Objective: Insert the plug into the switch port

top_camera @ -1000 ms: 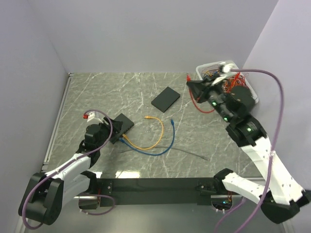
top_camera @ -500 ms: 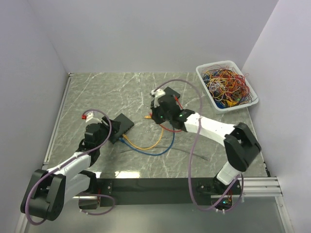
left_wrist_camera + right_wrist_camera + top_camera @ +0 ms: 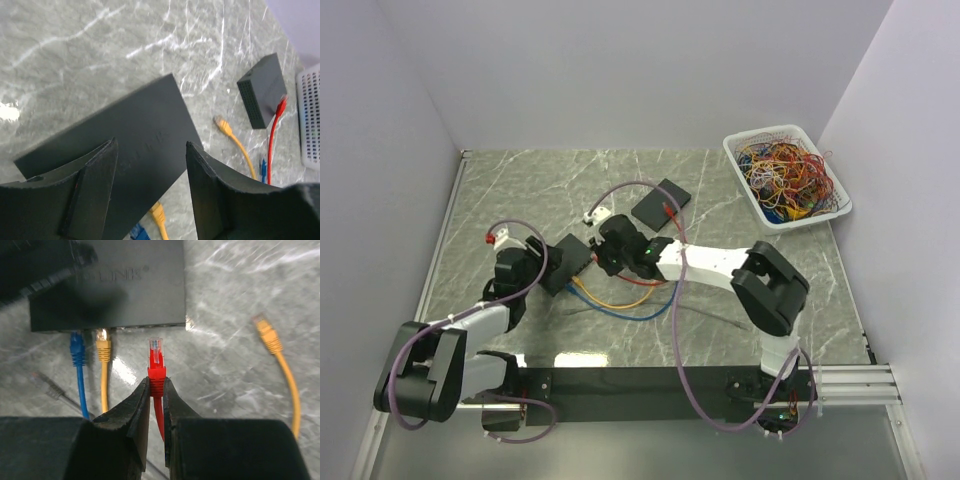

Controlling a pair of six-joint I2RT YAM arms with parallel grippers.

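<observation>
Plug status: the red plug (image 3: 155, 356) was held by the right gripper (image 3: 156, 386), whose jaws were clamped tight on the red boot just behind the clear tip, with the red cable running back between the fingers. Tip was pointed straight at the port side of the switch (image 3: 130, 285) and sat just short of it, a sliver of marble showing between, so not in. It lined up just to the right of the yellow plug (image 3: 103, 349), which was seated in the switch with the blue plug (image 3: 76, 351) beside it on the left. Left gripper (image 3: 150, 145) was at the left end of the switch in the overhead view, fingers spread above the dark casing; from its wrist view they weren't actually squeezing it or straddling it. Loose yellow end (image 3: 267, 335) lay on the table (image 3: 520, 190) off to the right of the red plug, well clear of the switch. Farther back a second black box (image 3: 660, 203) lay flat with a red connector (image 3: 281, 105) leaning against it, and a white basket (image 3: 746, 185) full of tangled wires sat in the far right corner
</observation>
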